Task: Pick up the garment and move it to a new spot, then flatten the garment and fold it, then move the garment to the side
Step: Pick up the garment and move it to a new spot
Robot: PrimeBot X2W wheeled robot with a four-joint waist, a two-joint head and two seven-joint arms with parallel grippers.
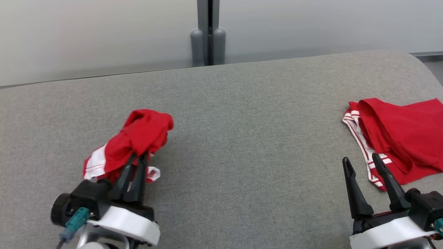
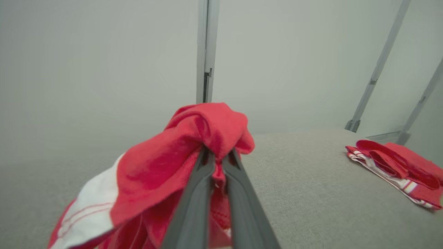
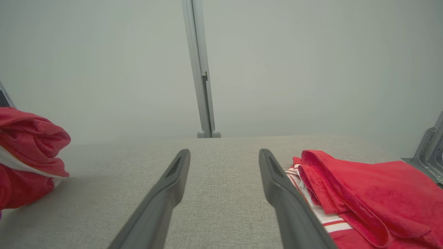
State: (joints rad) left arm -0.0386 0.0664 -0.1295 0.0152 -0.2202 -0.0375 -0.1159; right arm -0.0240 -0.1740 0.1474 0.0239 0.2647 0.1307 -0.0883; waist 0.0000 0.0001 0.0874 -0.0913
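Status, as judged: pick-up made, transfer pending.
- Left gripper: clamped on bunched red garment at 8 o'clock in head view. Cannot tell whether it is fully lifted.
- Right gripper: fingers apart, empty, at 4 o'clock, beside folded red garment.
- Left for you: relocate, flatten, fold, set aside.
- Surface: grey padded fabric top.
- Room: frosted wall, grey post at 12 o'clock.

Grey fabric surface, rounded far corners: folded red garment with striped band flat near right edge, bunched red-and-white garment at left, contact unclear.
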